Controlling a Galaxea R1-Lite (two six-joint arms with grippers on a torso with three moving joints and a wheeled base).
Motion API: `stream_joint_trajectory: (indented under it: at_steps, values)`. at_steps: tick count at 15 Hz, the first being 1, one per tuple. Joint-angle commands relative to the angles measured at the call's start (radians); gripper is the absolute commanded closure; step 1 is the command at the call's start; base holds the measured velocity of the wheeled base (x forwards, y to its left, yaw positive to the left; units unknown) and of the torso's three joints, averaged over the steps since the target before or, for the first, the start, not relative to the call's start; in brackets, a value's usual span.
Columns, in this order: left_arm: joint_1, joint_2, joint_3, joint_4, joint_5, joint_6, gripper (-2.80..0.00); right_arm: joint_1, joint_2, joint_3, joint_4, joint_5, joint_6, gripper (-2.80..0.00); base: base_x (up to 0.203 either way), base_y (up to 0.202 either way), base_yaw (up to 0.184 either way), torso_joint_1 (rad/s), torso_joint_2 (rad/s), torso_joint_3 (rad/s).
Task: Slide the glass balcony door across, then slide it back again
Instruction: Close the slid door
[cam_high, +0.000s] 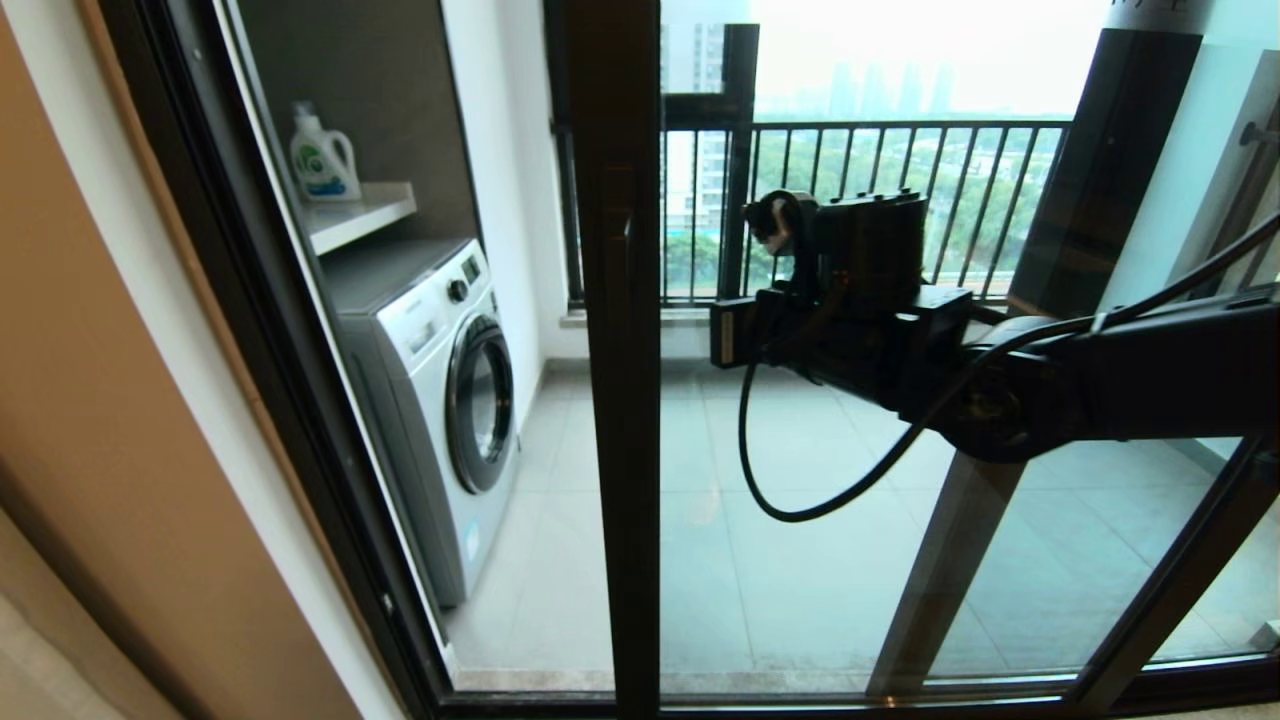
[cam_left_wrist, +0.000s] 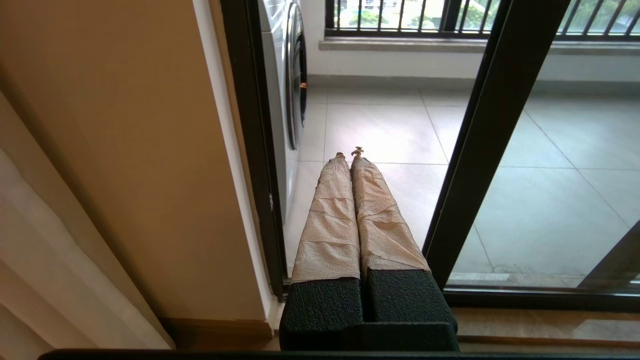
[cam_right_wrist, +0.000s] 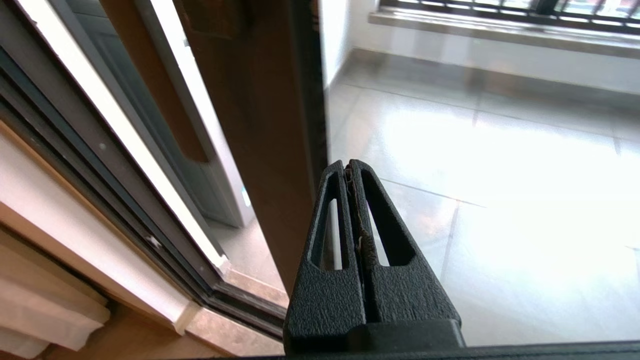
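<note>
The glass balcony door's dark stile (cam_high: 622, 400) stands upright in the middle of the head view, with its bar handle (cam_high: 627, 240) on it and the clear pane (cam_high: 800, 590) to its right. A gap lies between the stile and the left door frame (cam_high: 270, 380). My right gripper (cam_high: 722, 332) reaches in from the right, shut and holding nothing, close beside the stile on its glass side. From the right wrist, the right gripper (cam_right_wrist: 348, 165) lies against the brown stile (cam_right_wrist: 260, 125). My left gripper (cam_left_wrist: 349, 154), with tape-wrapped fingers (cam_left_wrist: 330, 220), is shut and empty, low down and pointing into the gap left of the stile (cam_left_wrist: 480, 150).
On the balcony, a white washing machine (cam_high: 440, 400) stands left under a shelf with a detergent bottle (cam_high: 322, 155). A black railing (cam_high: 900, 200) runs along the back. A second dark-framed panel (cam_high: 1100, 170) is at right. The floor track (cam_right_wrist: 150, 220) and tan wall (cam_high: 100, 420) border the left.
</note>
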Motion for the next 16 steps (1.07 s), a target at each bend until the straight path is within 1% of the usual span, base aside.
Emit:
stream_joint_trajectory:
  at_steps: [1,6,9,11,12,13,15,16]
  values:
    - [0.0,0.002,0.0,0.0,0.001,0.001,0.0,-0.009,-0.206,0.154,-0.004,-0.026,0.0,0.0,0.0,0.0,0.0,0.0,0.0,0.0]
    - [0.0,0.002,0.0,0.0,0.001,0.0,0.0,-0.013,-0.616,0.449,0.013,-0.132,-0.009,0.0,0.0,0.0,0.0,0.0,0.0,0.0]
    - [0.0,0.002,0.0,0.0,0.001,0.0,0.0,-0.075,-0.897,0.553,0.133,-0.176,-0.031,0.0,0.0,0.0,0.0,0.0,0.0,0.0]
    - [0.0,0.002,0.0,0.0,0.001,0.0,0.0,-0.163,-1.078,0.585,0.274,-0.188,-0.05,0.0,0.0,0.0,0.0,0.0,0.0,0.0]
    - [0.0,0.002,0.0,0.0,0.0,0.0,0.0,-0.211,-1.154,0.595,0.339,-0.192,-0.071,0.0,0.0,0.0,0.0,0.0,0.0,0.0]
    - [0.0,0.002,0.0,0.0,0.001,0.0,0.0,-0.264,-1.227,0.609,0.395,-0.195,-0.108,0.0,0.0,0.0,0.0,0.0,0.0,0.0]
    - [0.0,0.002,0.0,0.0,0.001,0.0,0.0,-0.355,-1.36,0.655,0.453,-0.198,-0.194,0.0,0.0,0.0,0.0,0.0,0.0,0.0]
    - [0.0,0.002,0.0,0.0,0.001,0.0,0.0,-0.418,-1.419,0.689,0.468,-0.198,-0.222,0.0,0.0,0.0,0.0,0.0,0.0,0.0]
